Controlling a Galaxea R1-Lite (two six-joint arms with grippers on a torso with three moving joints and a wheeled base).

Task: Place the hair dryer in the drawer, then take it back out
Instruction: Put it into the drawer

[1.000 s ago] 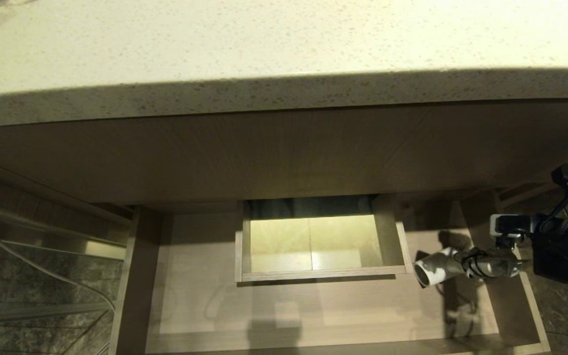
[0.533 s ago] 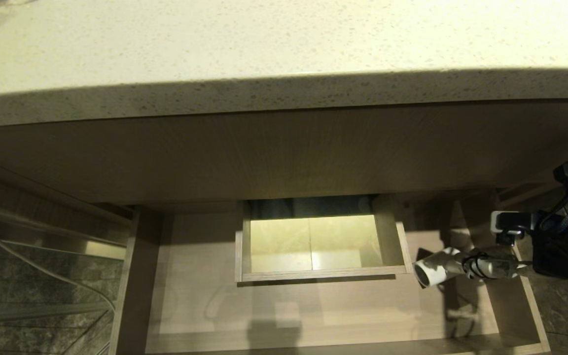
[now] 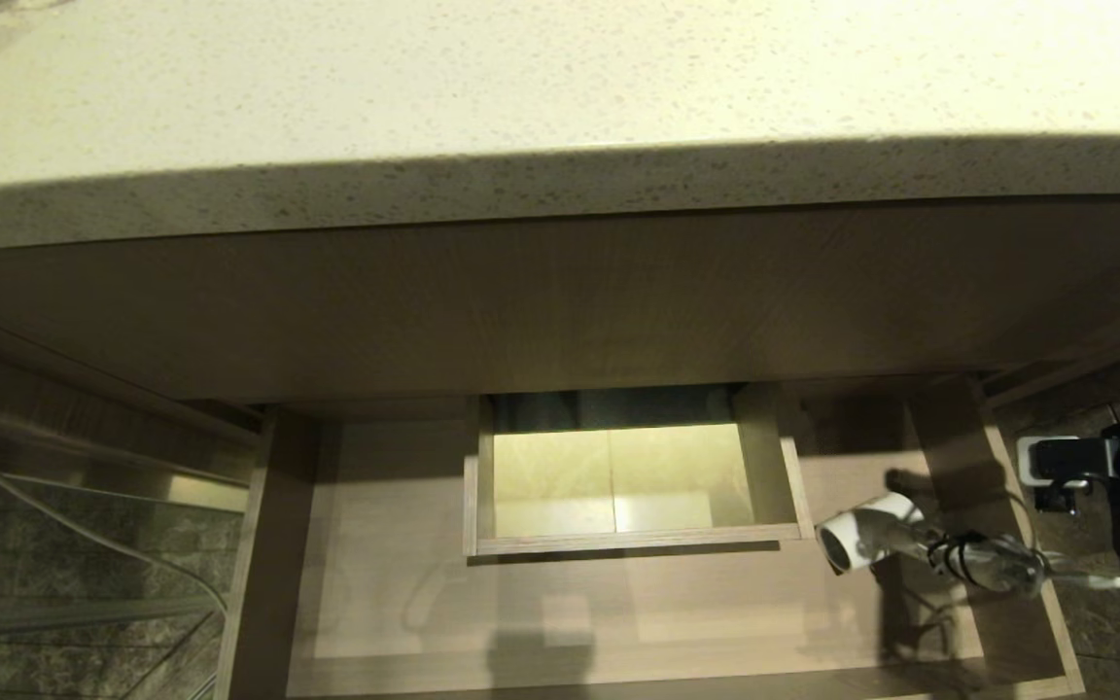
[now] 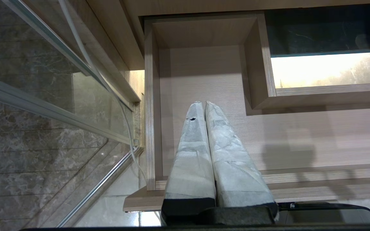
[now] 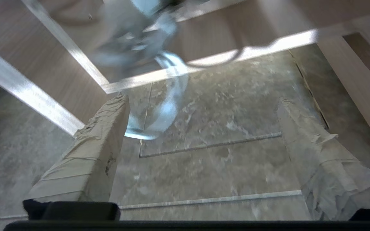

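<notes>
Dryer (image 3: pixel 876 533) lies on its side in the drawer (image 3: pixel 560 622), at the drawer's right end, just right of the walled cut-out (image 3: pixel 630 476). Barrel mouth faces the cut-out; handle and bound cord (image 3: pixel 983 564) trail toward the right wall, w/ the cord end reaching over that wall.

R gripper (image 5: pixel 201 106) is outside the drawer, off its right side, over the stone floor (image 5: pixel 210 160). Fingers (image 5: pixel 85 154) spread wide apart, nothing between them. In the right wrist view the dryer is a blurred pale shape (image 5: pixel 130 41) beyond the fingertips, well clear of both pads; a loop of cord (image 5: pixel 169 99) hangs near one finger, contact unclear. In the head view only the R wrist assembly (image 3: pixel 1095 467) shows, near the frame's right edge, apart from the dryer.

L gripper (image 4: pixel 203 104) hangs above the drawer's left end, fingers (image 4: pixel 230 160) pressed together, holding nothing. Dryer not seen in that view.

Counter (image 3: pixel 521 87) overhangs the drawer's back.
</notes>
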